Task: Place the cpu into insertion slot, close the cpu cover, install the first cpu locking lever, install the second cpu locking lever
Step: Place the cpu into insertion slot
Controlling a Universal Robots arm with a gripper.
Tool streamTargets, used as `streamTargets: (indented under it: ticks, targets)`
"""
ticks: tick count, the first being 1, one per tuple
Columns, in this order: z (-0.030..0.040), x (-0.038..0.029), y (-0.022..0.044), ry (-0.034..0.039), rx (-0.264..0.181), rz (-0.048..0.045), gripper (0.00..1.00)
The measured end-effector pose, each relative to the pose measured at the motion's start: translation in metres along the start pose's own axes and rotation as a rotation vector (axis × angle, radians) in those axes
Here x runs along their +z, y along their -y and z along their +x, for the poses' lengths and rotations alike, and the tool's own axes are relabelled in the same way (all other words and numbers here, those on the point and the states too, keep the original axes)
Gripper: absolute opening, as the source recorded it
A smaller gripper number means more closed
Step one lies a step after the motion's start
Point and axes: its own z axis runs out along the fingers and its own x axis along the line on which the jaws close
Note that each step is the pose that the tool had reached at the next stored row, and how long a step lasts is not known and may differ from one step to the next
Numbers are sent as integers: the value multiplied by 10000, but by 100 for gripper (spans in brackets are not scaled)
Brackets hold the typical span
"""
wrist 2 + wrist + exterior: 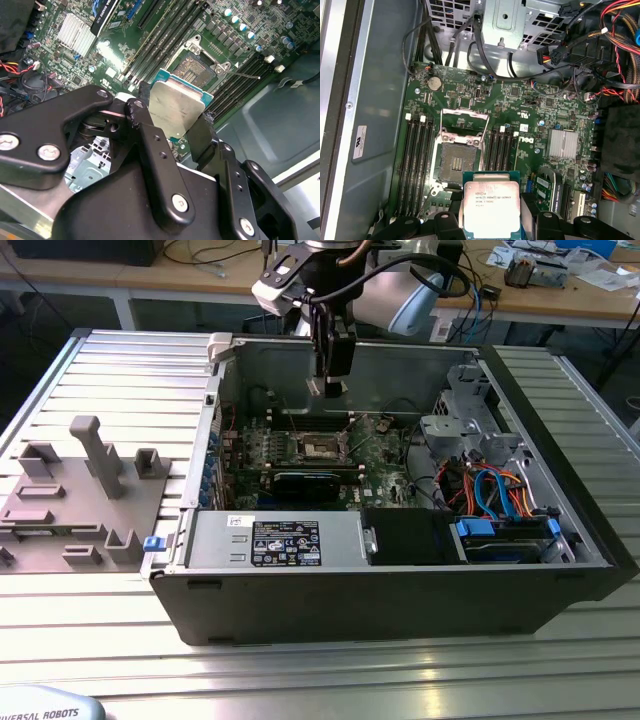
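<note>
The small square cpu, silvery face up with a teal-green rim, hangs clamped by two opposite edges between the arm's black jaws, held level in the air above the green circuit board and just to one side of the insertion slot, a dark square recess with a metal rim. From the room I see it well above the board inside the open grey metal computer case, which lies on the ribbed aluminium table. The slot looks bare, and what I take to be the thin silvery cpu cover stands swung up at one edge of it. To seat the chip well, I judge it should stay flat, its corners squared to the recess, and come straight down with no sliding across the contacts. The raised frame and a thin wire locking lever crowd the approach on that side, and long black memory slots flank the recess closely. Further off sit a finned silver heat sink and red-and-black cable bundles, apart from the path. Grey moulded fixtures rest on the table at the exterior view's left.
</note>
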Motion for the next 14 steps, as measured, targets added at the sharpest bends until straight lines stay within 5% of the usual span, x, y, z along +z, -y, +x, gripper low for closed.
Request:
streamTargets:
  ticks: [14]
  targets:
    - [0, 0, -7, 199, -10, 28, 54]
